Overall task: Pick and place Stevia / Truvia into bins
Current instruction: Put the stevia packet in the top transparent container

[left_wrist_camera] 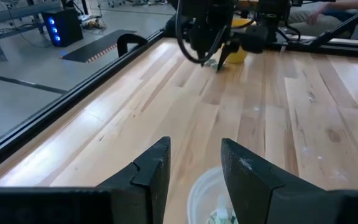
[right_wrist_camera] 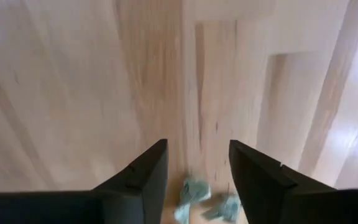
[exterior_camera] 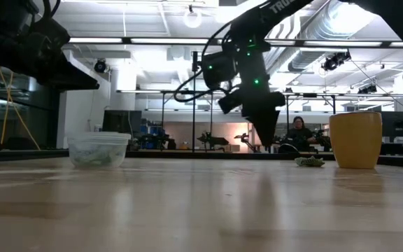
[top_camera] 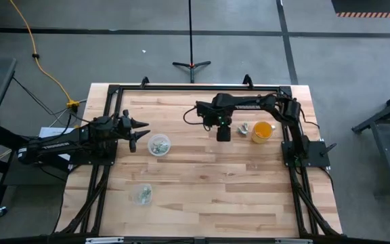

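So the right gripper (top_camera: 223, 133) is hanging over the middle part of the wooden table (top_camera: 208, 196), fingers apart and empty, pointed down. In its own wrist view you can see a couple of crumpled green-and-white Stevia packets (right_wrist_camera: 194, 190) on the wood just ahead of the fingertips, not between them yet. From above, those loose packets (top_camera: 244, 127) sit between that gripper and an orange cup (top_camera: 262, 131), close to the cup.

The left gripper (top_camera: 141, 134) is parked on the left side, just beside a clear plastic bin (top_camera: 159, 144) that already has some packets in it — its wrist cam shows the bin's rim (left_wrist_camera: 207, 196) right below the parted fingers, nothing held. A second clear bin (top_camera: 143, 194) sits nearer the front edge on the left, also with something greenish inside, though I can't make out how much.

My read: this is the reach-and-grab step for the right arm, a fair way through the job since both bins look partly loaded. The next move needs a small shift toward the cup to get the packets between the fingers, then a drop nearly to the wood — they're flat paper, so a shallow close will probably just slide over them. The orange cup being that close is the thing to watch.
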Controlling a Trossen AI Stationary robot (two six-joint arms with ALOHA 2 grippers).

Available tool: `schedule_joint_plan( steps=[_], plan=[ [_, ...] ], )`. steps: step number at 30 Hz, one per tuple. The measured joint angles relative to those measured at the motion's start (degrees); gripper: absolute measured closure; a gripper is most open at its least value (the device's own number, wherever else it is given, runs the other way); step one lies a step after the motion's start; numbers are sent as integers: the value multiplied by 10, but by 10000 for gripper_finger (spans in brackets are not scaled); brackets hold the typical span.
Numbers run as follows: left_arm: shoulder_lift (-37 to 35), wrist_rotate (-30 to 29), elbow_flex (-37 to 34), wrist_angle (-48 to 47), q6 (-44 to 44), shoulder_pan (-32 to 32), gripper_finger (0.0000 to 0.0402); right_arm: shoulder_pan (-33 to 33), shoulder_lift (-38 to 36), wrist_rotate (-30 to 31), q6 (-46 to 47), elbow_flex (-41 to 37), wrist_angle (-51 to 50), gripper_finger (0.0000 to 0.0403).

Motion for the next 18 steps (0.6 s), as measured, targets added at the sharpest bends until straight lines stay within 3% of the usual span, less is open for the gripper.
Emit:
schedule_joint_plan(
  steps=[6, 18],
  plan=[
    [0, 0, 0, -12, 1, 0, 224, -2, -43, -34, -10, -22, -22, 266],
    [0, -1, 0, -4, 11, 0, 224, -36, -245, -47, -24, -299, 205, 267]
  ],
)
